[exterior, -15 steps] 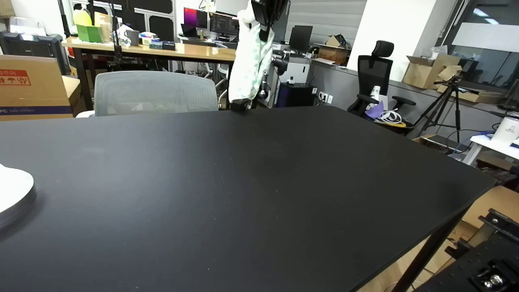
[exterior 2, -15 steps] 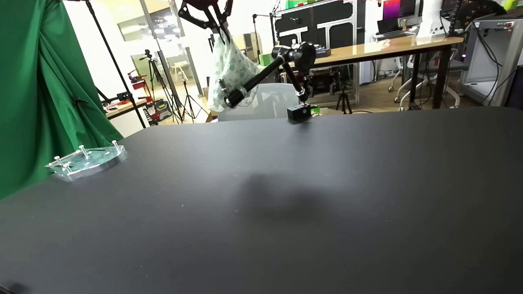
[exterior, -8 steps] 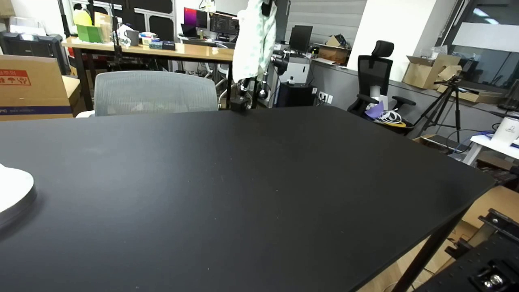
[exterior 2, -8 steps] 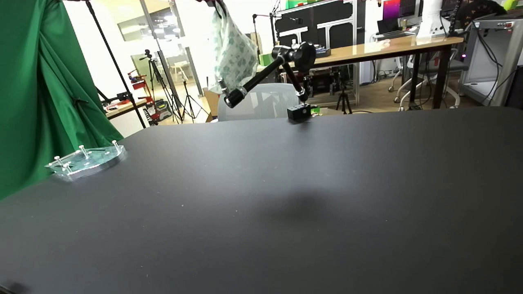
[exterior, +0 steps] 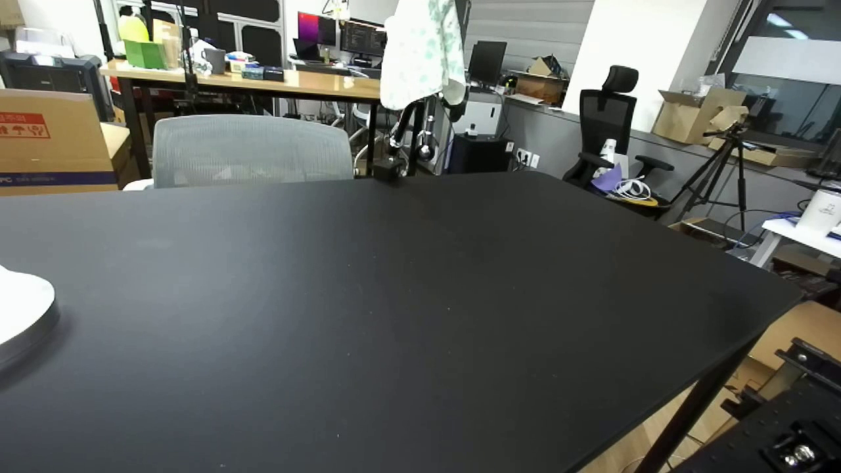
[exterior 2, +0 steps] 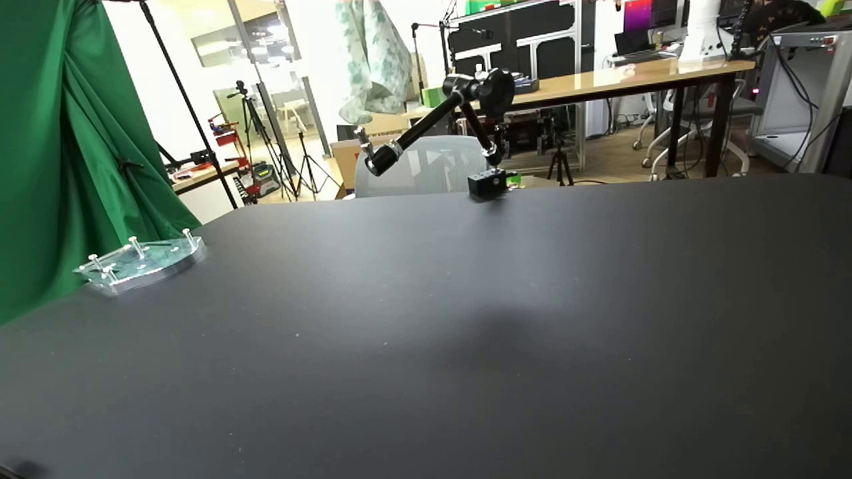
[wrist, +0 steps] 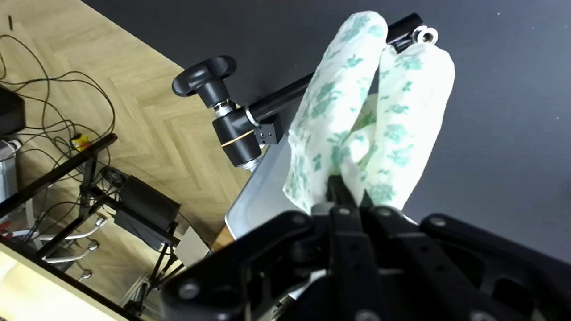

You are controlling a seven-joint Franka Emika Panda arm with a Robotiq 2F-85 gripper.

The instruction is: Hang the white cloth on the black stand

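The white cloth with green print hangs limp in the air in both exterior views (exterior: 420, 56) (exterior 2: 376, 60). My gripper (wrist: 351, 189) is shut on the cloth (wrist: 325, 100) in the wrist view; the gripper is out of view above both exterior views. The black stand is a jointed arm with a knob, a slanting rod (exterior 2: 429, 130) and a small block base at the table's far edge. In an exterior view the cloth's lower edge shows above the rod's free end. In the wrist view the cloth covers part of the rod (wrist: 281, 99).
A black table (exterior 2: 426, 319) spreads below. A clear plate with bolts (exterior 2: 143, 263) lies at its left edge, by a green curtain (exterior 2: 100, 133). A white rounded thing (exterior: 23, 302) sits on the table. A grey mesh chair (exterior: 253, 151) stands behind the table.
The cloth has risen in both exterior views, and its lower edge now shows above the rod's end. The gripper has gone out of the top of both exterior views. The stand has not moved.
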